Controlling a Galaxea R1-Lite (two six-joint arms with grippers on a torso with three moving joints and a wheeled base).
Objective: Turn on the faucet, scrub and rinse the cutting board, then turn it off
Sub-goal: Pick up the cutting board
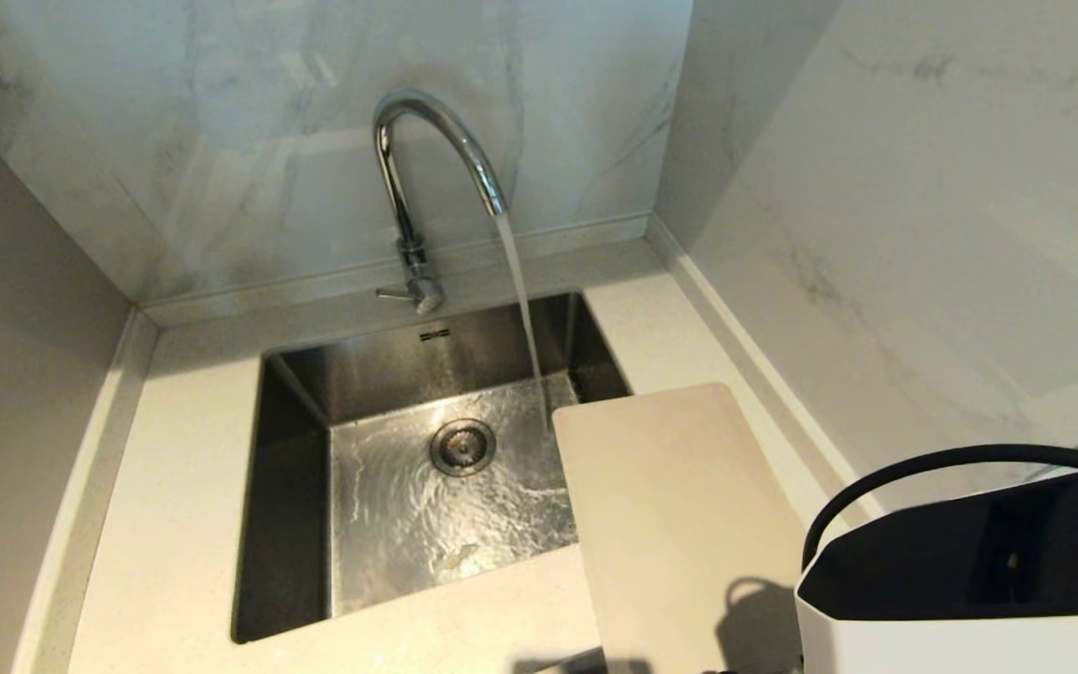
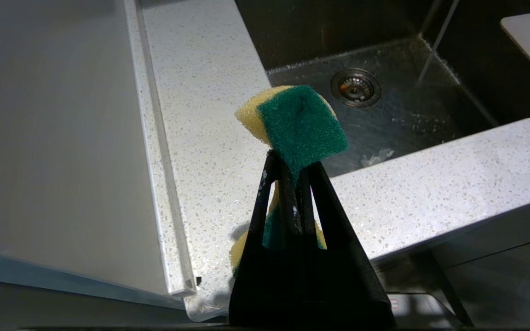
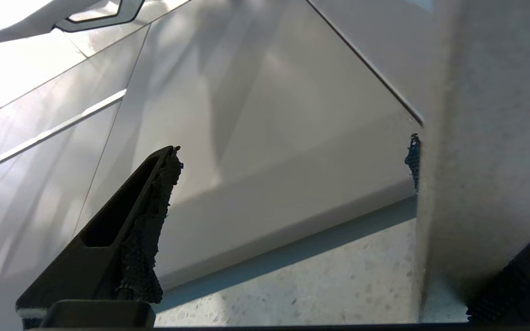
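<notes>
Meanwhile, under running faucet (image 1: 427, 159): cutting board (image 1: 679, 515) on right tabletop (image 1: 174, 487), long axis near-to-far, far corner over sink (image 1: 296, 393); right tool (image 3: 292, 184) spread alongside it, left tool (image 2: 292, 184) clamped on sponge (image 2: 299, 122).

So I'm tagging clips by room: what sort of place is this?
Most likely a kitchen: a chrome faucet running into a steel sink, a speckled countertop, and a cutting board beside it.
</notes>
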